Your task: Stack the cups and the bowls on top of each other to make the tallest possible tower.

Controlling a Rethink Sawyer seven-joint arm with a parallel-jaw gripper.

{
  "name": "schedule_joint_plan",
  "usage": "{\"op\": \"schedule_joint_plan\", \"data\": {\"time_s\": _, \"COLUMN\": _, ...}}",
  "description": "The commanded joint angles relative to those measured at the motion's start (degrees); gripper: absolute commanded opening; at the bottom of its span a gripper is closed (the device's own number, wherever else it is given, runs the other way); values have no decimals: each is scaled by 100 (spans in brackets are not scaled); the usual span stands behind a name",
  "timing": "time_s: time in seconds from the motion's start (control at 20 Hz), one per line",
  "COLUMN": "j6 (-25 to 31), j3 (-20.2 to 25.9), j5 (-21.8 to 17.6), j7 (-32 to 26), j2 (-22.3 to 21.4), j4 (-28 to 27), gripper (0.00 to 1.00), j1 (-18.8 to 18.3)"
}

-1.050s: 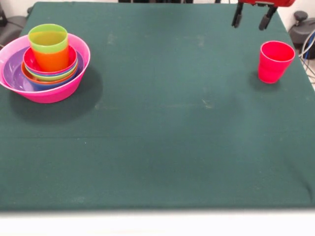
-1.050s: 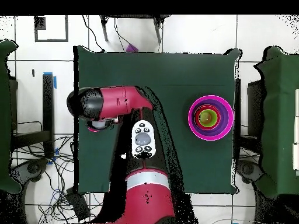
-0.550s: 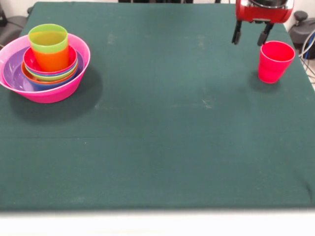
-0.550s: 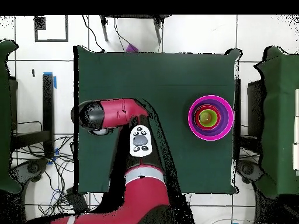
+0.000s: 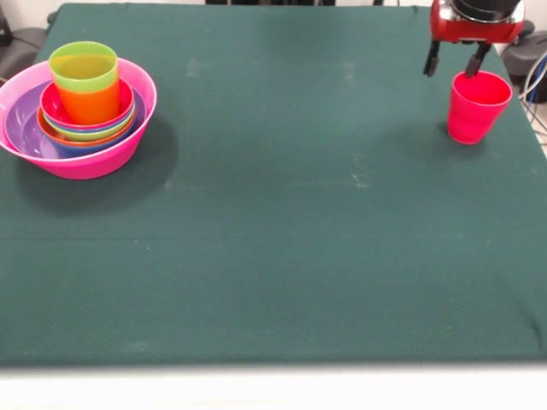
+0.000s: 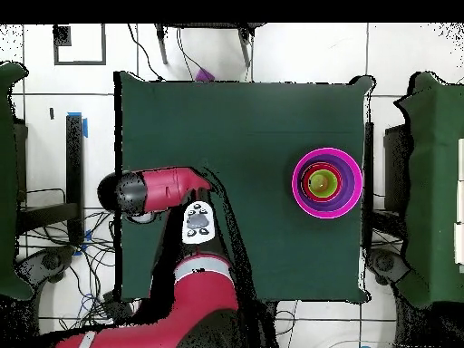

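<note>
Your gripper hangs at the far right of the table in the front view with its two dark fingers spread apart and pointing down, holding nothing. One fingertip sits just above the back rim of the red-pink cup, the other just off to its side. The red wrist housing above shows only at the top edge. From overhead, your arm reaches from the base across to the table's edge, its black end covering the cup, so the cup cannot be seen there. The red-pink cup stands upright on the green table, well apart from the tower on the opposite side, where the pink bowl holds the nested bowls with the orange cup and lime green cup on top.
</note>
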Motion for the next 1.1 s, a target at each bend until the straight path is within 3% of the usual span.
{"op": "schedule_joint_plan", "data": {"time_s": 0.05, "j6": -105, "j3": 177, "j5": 255, "j7": 1021, "j2": 292, "j4": 71, "gripper": 100, "j1": 158}}
{"op": "schedule_joint_plan", "data": {"time_s": 0.2, "j6": -145, "j3": 139, "j5": 292, "j7": 1011, "j2": 340, "j4": 42, "gripper": 100, "j1": 204}}
{"op": "schedule_joint_plan", "data": {"time_s": 0.55, "j6": -977, "j3": -46, "j5": 142, "j7": 973, "j2": 1124, "j4": -364, "gripper": 100, "j1": 294}}
{"op": "schedule_joint_plan", "data": {"time_s": 1.1, "j6": -1168, "j3": -347, "j5": 87, "j7": 804, "j2": 1275, "j4": -429, "gripper": 100, "j1": 359}}
